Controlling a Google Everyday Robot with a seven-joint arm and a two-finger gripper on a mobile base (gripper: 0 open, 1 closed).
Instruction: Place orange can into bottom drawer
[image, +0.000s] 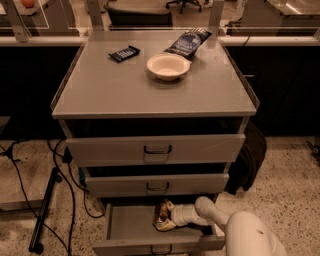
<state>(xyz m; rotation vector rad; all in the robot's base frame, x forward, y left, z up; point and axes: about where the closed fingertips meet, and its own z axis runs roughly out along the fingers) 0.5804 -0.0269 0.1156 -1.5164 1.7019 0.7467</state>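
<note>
Tool (165, 219) around mottled orange can (161, 211) inside bottom drawer (125, 229)

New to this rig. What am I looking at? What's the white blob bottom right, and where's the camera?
There is one camera view. It looks down at the front of a grey three-drawer cabinet; where the camera is mounted is not recorded. The white rounded shape at the bottom right is the robot's right arm. The arm reaches into the open bottom drawer. At its tip is the gripper, with its two fingers opening around the orange can inside that drawer. I can't tell whether the can touches the drawer floor. On top of the cabinet lie a white bowl, a dark blue snack bag behind it, and a small dark wrapped bar to its left.
</note>
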